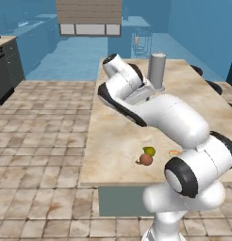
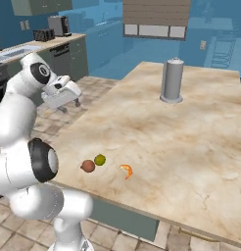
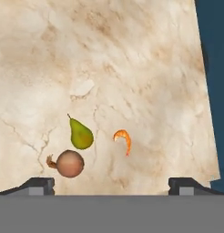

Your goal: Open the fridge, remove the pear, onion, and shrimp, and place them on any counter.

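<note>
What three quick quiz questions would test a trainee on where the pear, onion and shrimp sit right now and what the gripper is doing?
1. True or false: the pear, onion and shrimp all lie on the island counter.
2. Multiple choice: which item lies apart from the other two? A) pear B) onion C) shrimp
3. Fill in: the gripper is ____ and holds nothing.

Key
1. True: all three rest on the tan stone top near its front edge.
2. C: the pear and onion sit close together, and the shrimp lies off to one side with bare counter between.
3. Open: its finger tips stand wide apart above the items.
</note>
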You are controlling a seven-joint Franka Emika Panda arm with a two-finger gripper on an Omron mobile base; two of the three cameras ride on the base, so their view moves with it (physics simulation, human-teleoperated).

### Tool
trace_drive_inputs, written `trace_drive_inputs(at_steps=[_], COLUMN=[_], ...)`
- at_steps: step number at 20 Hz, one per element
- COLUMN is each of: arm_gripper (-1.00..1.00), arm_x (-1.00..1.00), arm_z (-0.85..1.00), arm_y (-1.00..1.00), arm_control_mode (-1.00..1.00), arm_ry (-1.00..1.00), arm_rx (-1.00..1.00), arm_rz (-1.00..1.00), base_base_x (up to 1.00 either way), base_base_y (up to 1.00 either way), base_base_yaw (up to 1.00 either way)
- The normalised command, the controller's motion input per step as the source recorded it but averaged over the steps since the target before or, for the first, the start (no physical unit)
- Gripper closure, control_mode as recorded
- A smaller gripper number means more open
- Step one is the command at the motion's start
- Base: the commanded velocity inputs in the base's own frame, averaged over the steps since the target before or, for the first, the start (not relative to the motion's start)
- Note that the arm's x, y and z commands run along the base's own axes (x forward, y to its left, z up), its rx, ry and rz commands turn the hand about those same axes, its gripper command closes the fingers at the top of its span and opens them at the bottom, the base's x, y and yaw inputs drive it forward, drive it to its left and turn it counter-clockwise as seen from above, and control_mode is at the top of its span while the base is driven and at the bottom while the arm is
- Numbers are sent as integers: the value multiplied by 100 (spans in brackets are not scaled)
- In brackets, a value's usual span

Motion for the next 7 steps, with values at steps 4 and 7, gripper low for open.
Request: trace_drive_inputs(at_steps=[4,7], arm_gripper=[-100,-100], arm_x=[-100,-97], arm_z=[81,85], arm_y=[-7,-11], arm_control_mode=[-100,-100], arm_ry=[-20,-16], arm_rx=[14,14], arm_rz=[0,0], base_base_x=[0,0], base_base_y=[0,0], base_base_yaw=[0,0])
